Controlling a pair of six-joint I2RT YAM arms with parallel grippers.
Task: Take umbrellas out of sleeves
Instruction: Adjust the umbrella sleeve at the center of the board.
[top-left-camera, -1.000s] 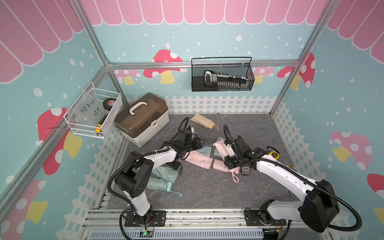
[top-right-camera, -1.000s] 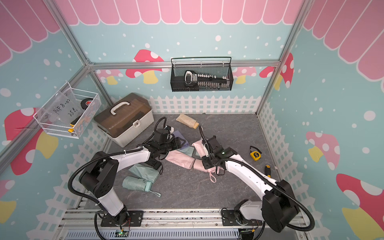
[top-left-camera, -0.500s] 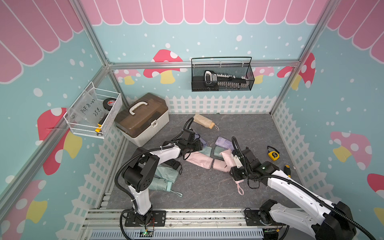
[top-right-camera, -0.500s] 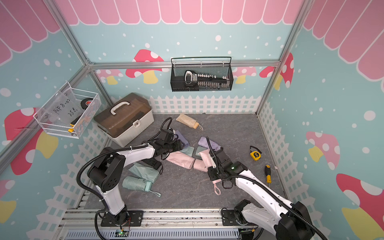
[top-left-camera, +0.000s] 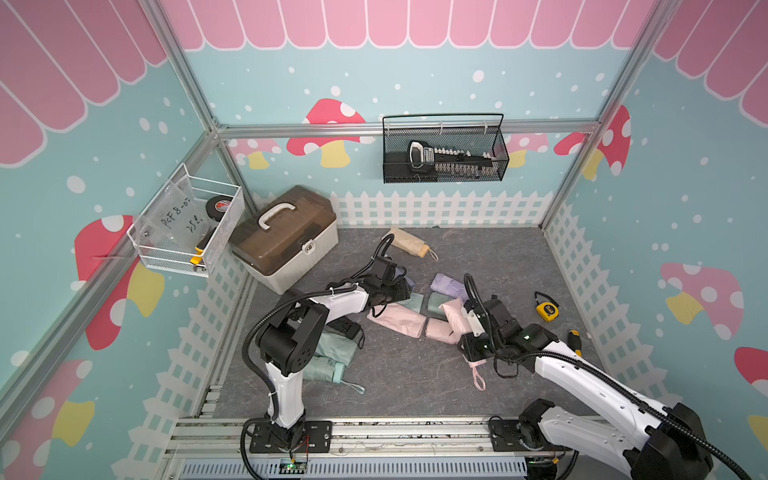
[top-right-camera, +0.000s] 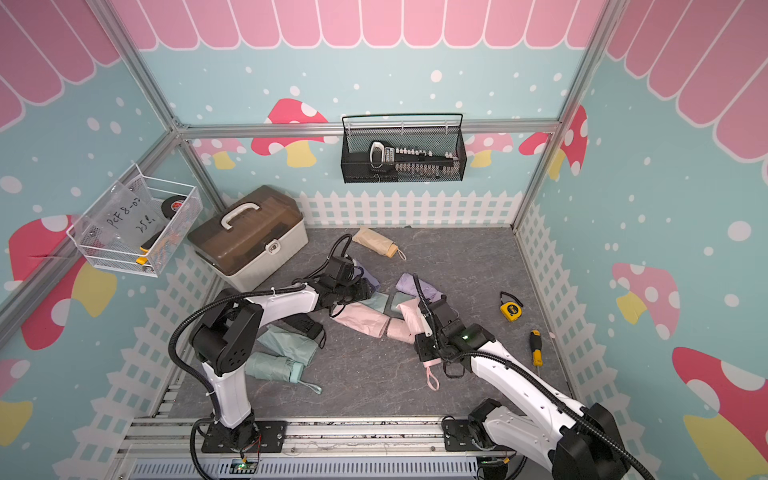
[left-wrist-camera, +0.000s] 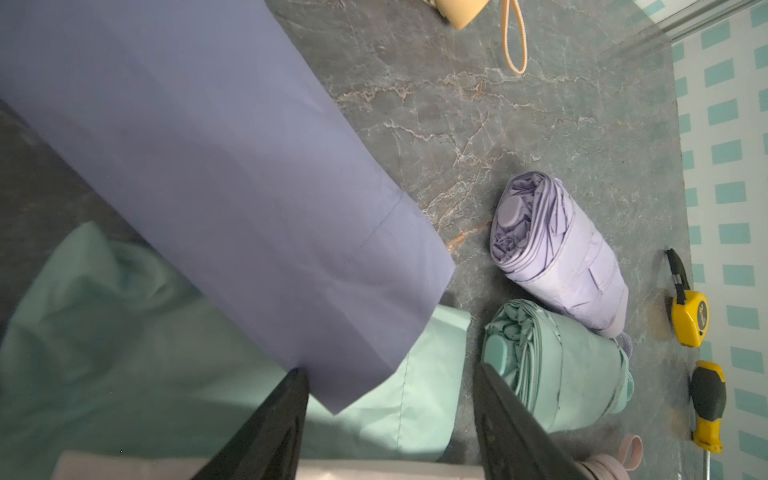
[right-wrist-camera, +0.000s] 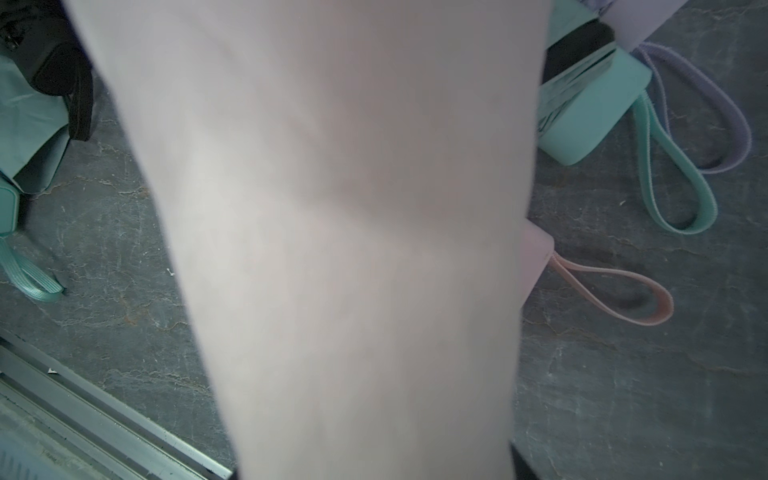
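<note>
Stretches left arm (top-left-camera: 340, 297) low and forward over the sleeve pile. Left gripper (left-wrist-camera: 388, 370) jaws spread, nothing pinched; lilac sleeve (left-wrist-camera: 216, 174) draped just ahead, over mint sleeve (left-wrist-camera: 124, 353). Bends right arm (top-left-camera: 582, 374) in from the near side. Clamps right gripper (top-left-camera: 467, 338) on pink sleeve (right-wrist-camera: 332, 208), tilted mid-mat, pink handle (right-wrist-camera: 538, 257) and loop (right-wrist-camera: 615, 295) poking out beside it. Beyond left gripper: lilac umbrella (left-wrist-camera: 561, 257) touching mint umbrella (left-wrist-camera: 557, 365); tape measure (left-wrist-camera: 690, 318) and screwdriver (left-wrist-camera: 706, 403) further off. Cream umbrella (top-left-camera: 409, 245) near back fence (top-left-camera: 436, 208). Right wrist view mostly blocked by pink fabric.
</note>
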